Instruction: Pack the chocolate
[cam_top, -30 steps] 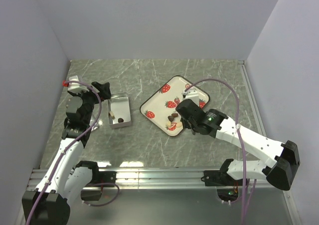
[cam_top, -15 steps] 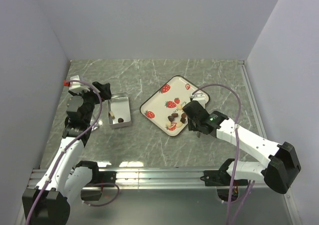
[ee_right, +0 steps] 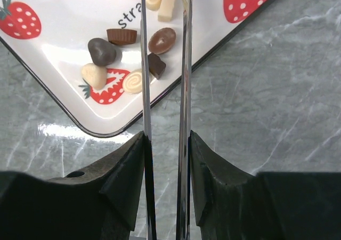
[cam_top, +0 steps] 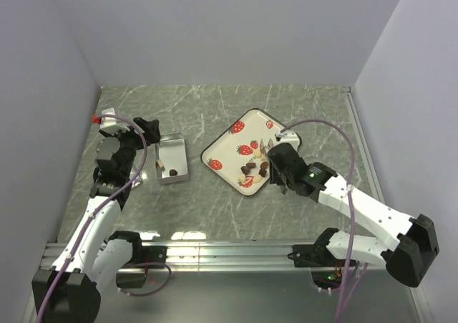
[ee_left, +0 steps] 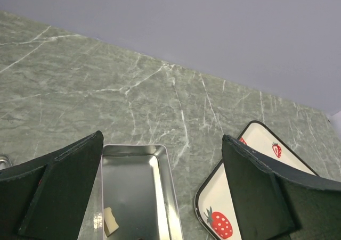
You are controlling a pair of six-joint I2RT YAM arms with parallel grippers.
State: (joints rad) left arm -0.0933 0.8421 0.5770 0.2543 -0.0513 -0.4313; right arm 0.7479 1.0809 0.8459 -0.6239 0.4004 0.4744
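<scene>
The right gripper (cam_top: pixel 267 155), slightly open, hovered well above the chocolates (ee_right: pixel 162 40); closing off-centre on one might squirt it off the tray (ee_right: pixel 53 43). The left gripper (ee_left: pixel 162 144) gaped over the tin (ee_left: pixel 133 181).

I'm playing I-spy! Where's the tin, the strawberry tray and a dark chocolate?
tin (cam_top: pixel 172 152): top view, bare floor.
strawberry tray (cam_top: pixel 226 145): top view, white part.
dark chocolate (ee_right: pixel 101 50): right wrist view, its middle.

We see a table (cam_top: pixel 229 108) topped in grey-green marble with white veins. Plain pale lavender walls box it in: a back wall (ee_left: pixel 213 27) beyond the left jaws, a left wall (cam_top: pixel 36 122) and a right wall (cam_top: pixel 422 87). A metal rail (cam_top: pixel 229 251) edges the near side. Soft glare (ee_right: pixel 58 129) lies on the stone left of the right jaws.
</scene>
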